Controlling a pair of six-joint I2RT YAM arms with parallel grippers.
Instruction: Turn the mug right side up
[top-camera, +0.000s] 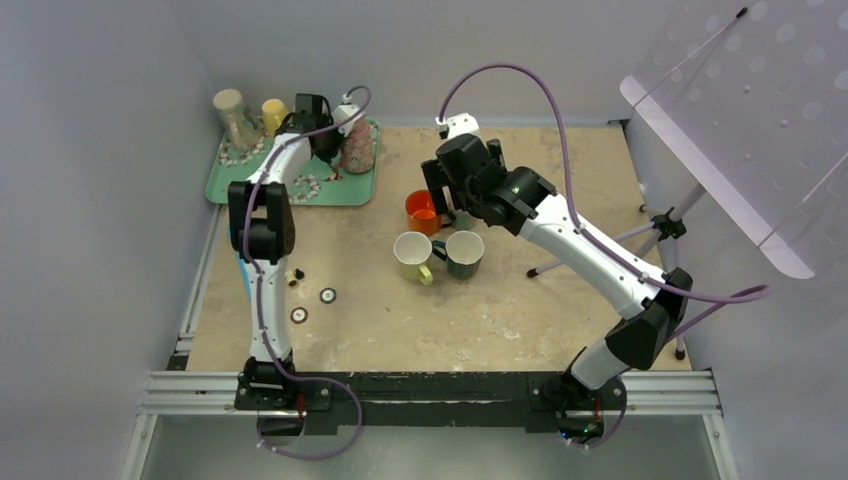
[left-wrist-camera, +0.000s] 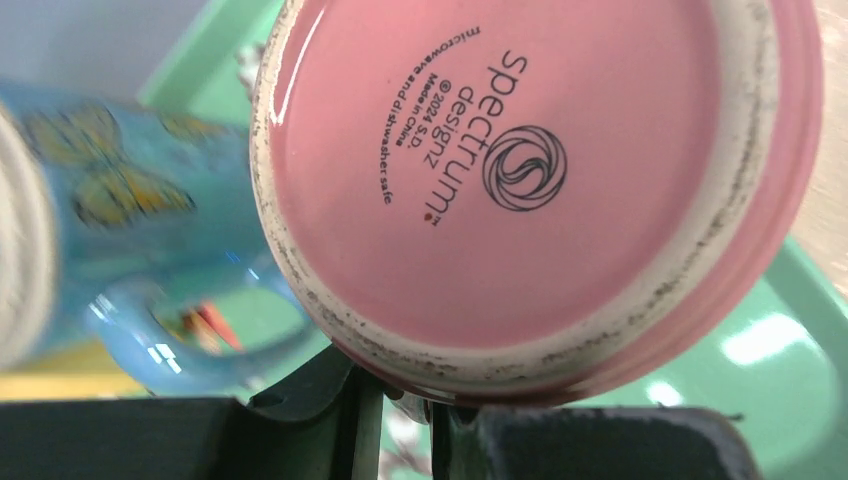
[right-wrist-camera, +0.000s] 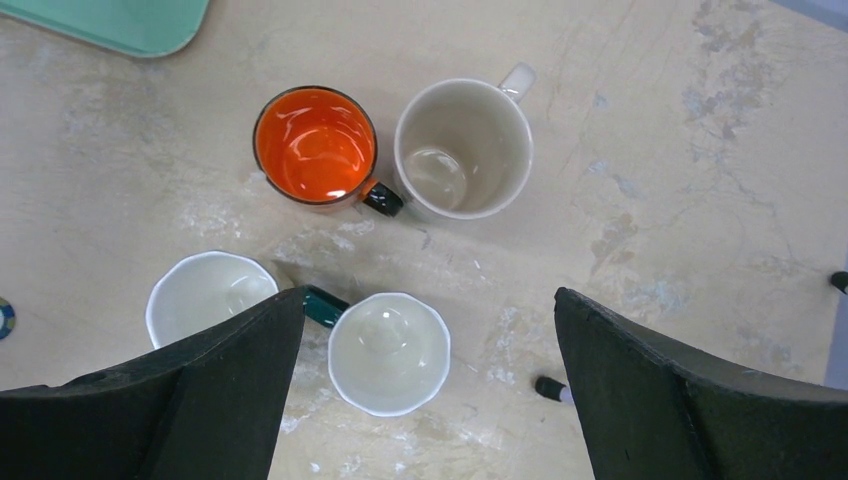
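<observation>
A pink mug (left-wrist-camera: 530, 170) is held upside down by my left gripper over the green tray (top-camera: 345, 190), its base with a printed maker's mark filling the left wrist view; it also shows in the top view (top-camera: 358, 148). My left gripper (left-wrist-camera: 400, 405) is at the mug's lower edge, its two fingers drawn close on a thin part of the mug, apparently the handle. In the top view the left gripper (top-camera: 322, 135) sits just left of the mug. My right gripper (right-wrist-camera: 430, 400) is open and empty, hovering above the mugs at mid-table (top-camera: 455, 185).
A blue butterfly mug (left-wrist-camera: 120, 230) lies close beside the pink one. A beige cup (top-camera: 230, 115) and a yellow mug (top-camera: 274, 113) stand at the tray's back. Upright at mid-table are an orange mug (right-wrist-camera: 315, 145), beige mug (right-wrist-camera: 463, 148), white mug (right-wrist-camera: 205, 295) and green-handled mug (right-wrist-camera: 388, 352). Small discs (top-camera: 327, 295) lie front left.
</observation>
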